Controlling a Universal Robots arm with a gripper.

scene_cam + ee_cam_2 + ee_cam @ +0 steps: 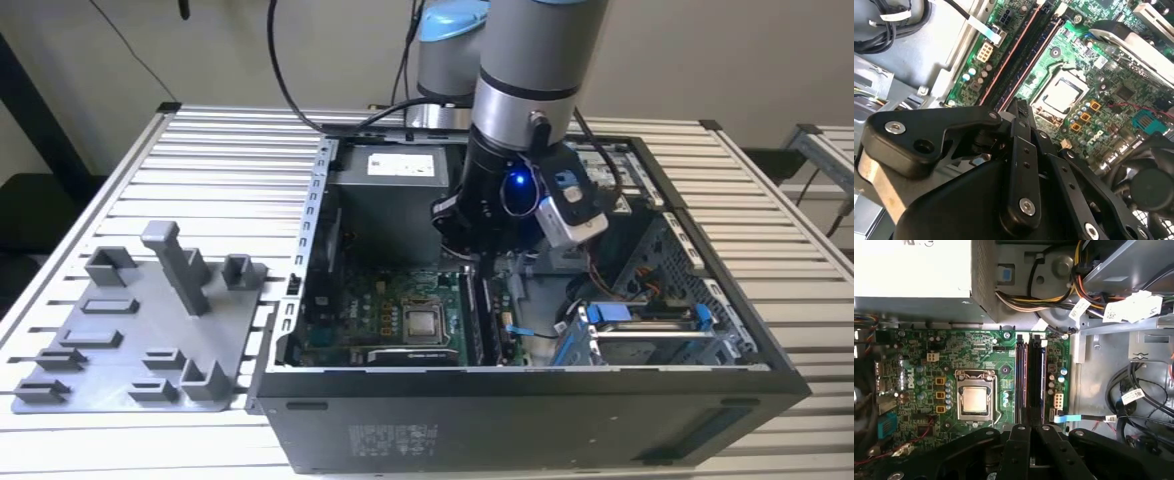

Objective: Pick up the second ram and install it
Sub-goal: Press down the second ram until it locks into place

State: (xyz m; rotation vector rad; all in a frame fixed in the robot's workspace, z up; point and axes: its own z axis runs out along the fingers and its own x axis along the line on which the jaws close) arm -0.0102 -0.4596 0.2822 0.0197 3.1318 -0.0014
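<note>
While it hangs over the motherboard (979, 347), the gripper (1029, 432) is closed on nothing.

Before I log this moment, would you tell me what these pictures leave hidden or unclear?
- The hand's fingertips: in the first wrist view its own black linkage covers them.
- The second ram: its near end runs under the hand, so its seating is unclear.
- RAM slots in the exterior view: the arm's wrist blocks their far end.
- The CPU: its markings are too small to read.
</note>
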